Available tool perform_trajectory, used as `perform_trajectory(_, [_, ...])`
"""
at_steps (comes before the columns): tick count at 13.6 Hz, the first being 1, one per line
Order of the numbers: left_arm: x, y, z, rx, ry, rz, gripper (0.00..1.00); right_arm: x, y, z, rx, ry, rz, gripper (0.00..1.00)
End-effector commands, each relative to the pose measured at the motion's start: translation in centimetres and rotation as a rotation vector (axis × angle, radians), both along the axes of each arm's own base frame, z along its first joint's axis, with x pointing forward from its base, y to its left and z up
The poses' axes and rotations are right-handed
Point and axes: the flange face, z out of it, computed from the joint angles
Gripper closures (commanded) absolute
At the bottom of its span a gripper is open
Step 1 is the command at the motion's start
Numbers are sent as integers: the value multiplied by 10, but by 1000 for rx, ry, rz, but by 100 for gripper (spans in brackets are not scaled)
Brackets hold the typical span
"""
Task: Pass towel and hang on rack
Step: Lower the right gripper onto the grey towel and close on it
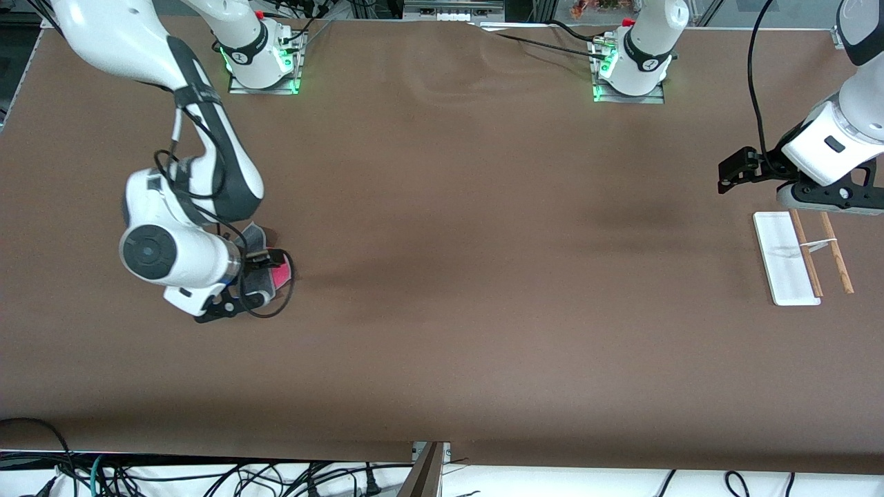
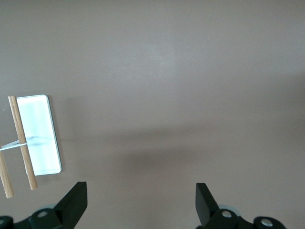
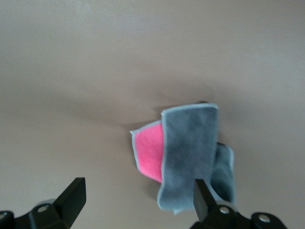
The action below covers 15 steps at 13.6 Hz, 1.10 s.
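Brown desk [image 1: 442, 276] with a matte cover, faint creases near the arm bases; soft shadows mid-desk. Cables [image 1: 207, 480] hang along the desk edge nearest the front camera, and a dark post [image 1: 423, 473] stands there too.

Towel [image 1: 266, 273] lies on the desk toward the right arm's end, folded over: dark-grey fuzzy side with a light stitched edge up, pink-red reverse showing at one flap. In the front view it is mostly hidden under the right arm's wrist.

Rack [image 1: 801, 257] is on the desk toward the left arm's end, well apart from the towel: flat white base, two thin brown wooden rods side by side, white crosspiece joining them. Nothing hangs on it.

Right tool [image 3: 136, 202] hovers low over the towel, fingers spread wide, one fingertip [image 3: 202, 195] over the grey cloth, not pinching it. Right arm bends down from its base, wrist pointing at the desk.

Left tool [image 2: 141, 200] hangs over bare desk just beside the rack, fingers spread wide, holding nothing. The left arm comes in from the desk end, wrist above the rack's rods in the front view.
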Motion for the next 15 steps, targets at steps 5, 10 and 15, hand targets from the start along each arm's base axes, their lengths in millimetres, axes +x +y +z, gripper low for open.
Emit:
perform_trajectory(5, [2,2,6,-11,3,-7,0,2,25,-72,52,21,-16,0])
perform_trajectory(10, [2,5,6,-10,3,-4,0,-1,25,-103,53,18,-18,0])
perform_trajectory(15, [2,5,6,-11,5,-8,0,-6,17,-115,42,49,-25,0])
